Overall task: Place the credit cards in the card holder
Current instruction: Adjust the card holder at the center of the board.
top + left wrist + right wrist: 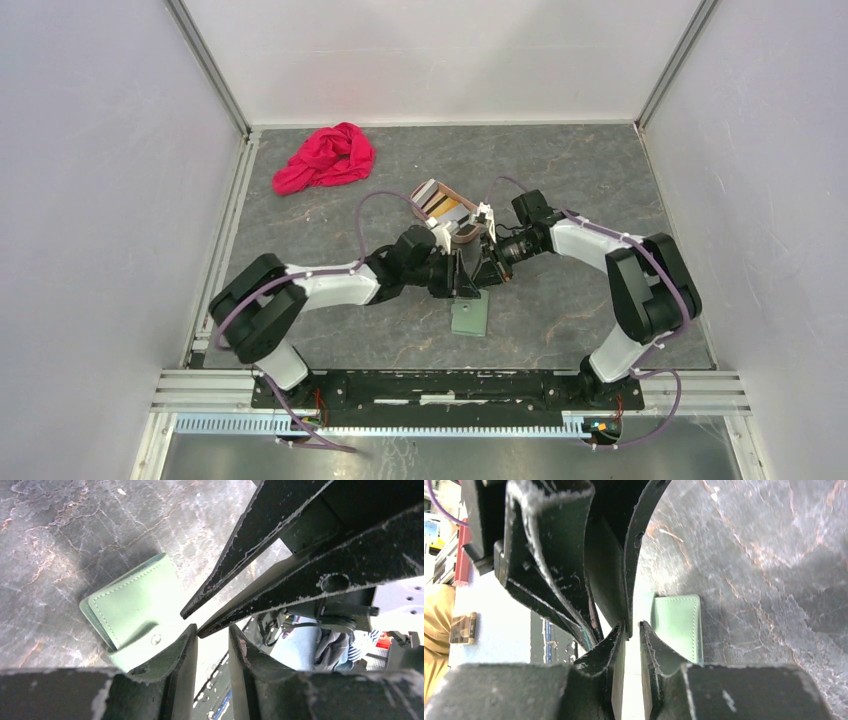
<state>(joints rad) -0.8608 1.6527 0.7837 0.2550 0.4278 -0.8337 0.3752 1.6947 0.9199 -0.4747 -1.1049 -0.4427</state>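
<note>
Scanning from far left, we log a crumpled red cloth [325,158], then an oval tray [452,188] of credit cards [440,205]. Centre: left gripper [212,630] and right gripper [631,625] meet tip to tip, jaws slightly parted, above the flat, stitched sage-green card holder [469,316], folded closed.

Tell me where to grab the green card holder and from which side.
Come straight down from above and pinch the card holder across its two stitched side edges, clear of the snap tab. It lies flat and closed on the table, so only its thin edges probably offer purchase.
</note>
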